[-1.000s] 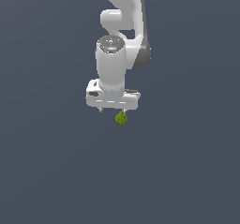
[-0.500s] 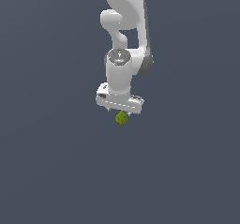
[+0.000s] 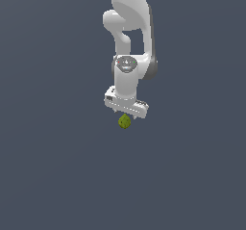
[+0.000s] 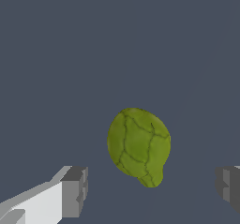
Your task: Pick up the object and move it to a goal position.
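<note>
The object is a small olive-green lumpy ball lying on the dark grey floor. In the wrist view the object shows cracked, mottled skin and sits between the two grey fingertips, touching neither. My white gripper hangs straight over it in the exterior view, its body just above the ball's upper edge, leaving the whole ball in view. The gripper is open, with one fingertip well to one side of the ball and the other fingertip far off on the opposite side.
The white arm rises from the gripper toward the top of the exterior view. All around lies plain dark grey floor.
The arm has shifted and the gripper has turned about its vertical axis while coming down over the ball. The ball has stayed in place.
</note>
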Action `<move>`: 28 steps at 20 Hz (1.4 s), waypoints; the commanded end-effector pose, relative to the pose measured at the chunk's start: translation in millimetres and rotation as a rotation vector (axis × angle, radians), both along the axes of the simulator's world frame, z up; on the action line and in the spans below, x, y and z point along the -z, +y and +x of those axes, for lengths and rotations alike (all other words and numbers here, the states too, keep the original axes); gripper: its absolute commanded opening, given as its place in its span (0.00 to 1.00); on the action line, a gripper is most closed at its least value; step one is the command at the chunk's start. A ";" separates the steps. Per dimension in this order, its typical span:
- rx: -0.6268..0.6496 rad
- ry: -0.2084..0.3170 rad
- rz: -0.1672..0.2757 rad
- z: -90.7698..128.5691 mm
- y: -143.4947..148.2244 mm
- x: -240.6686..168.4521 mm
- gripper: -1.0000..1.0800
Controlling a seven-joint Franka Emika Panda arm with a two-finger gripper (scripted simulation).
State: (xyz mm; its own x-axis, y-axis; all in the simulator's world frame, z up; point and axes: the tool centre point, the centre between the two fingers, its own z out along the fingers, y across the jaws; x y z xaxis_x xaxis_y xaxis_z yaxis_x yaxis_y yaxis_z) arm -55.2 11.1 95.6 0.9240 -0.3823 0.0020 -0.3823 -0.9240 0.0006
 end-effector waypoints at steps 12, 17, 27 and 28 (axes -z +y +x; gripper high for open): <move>0.020 0.002 0.001 -4.2 1.9 20.4 0.96; 0.022 0.002 0.001 -5.1 2.0 44.6 0.96; 0.023 0.002 0.001 -4.4 2.2 54.7 0.00; 0.023 0.002 0.001 -4.4 2.2 54.7 0.00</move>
